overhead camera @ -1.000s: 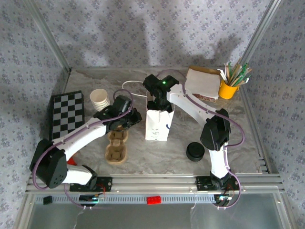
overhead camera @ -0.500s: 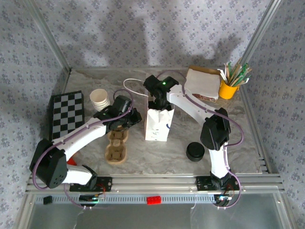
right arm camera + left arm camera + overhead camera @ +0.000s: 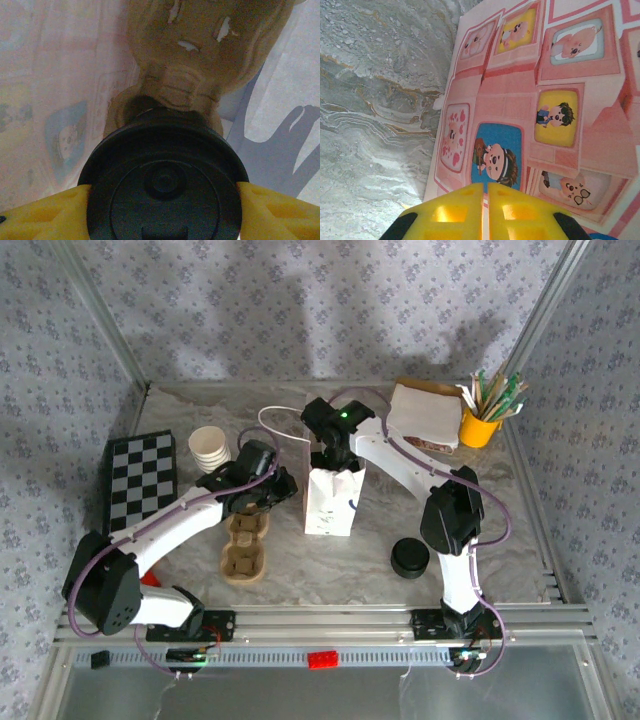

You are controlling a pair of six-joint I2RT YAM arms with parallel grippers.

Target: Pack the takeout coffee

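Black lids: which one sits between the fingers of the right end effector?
The lid in the right wrist view, in front of the brown carrier; yellow fingers flank it. The other lid lies free on the table.

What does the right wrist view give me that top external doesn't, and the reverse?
Right wrist: the black lid between the right gripper's yellow fingers, a brown pulp carrier beyond it, the white paper bag's wall alongside. Top external: that bag standing upright mid-table, the left gripper beside it, another carrier, a cup stack and a black round item on the table. Shared: the bag, with the right gripper in its mouth.
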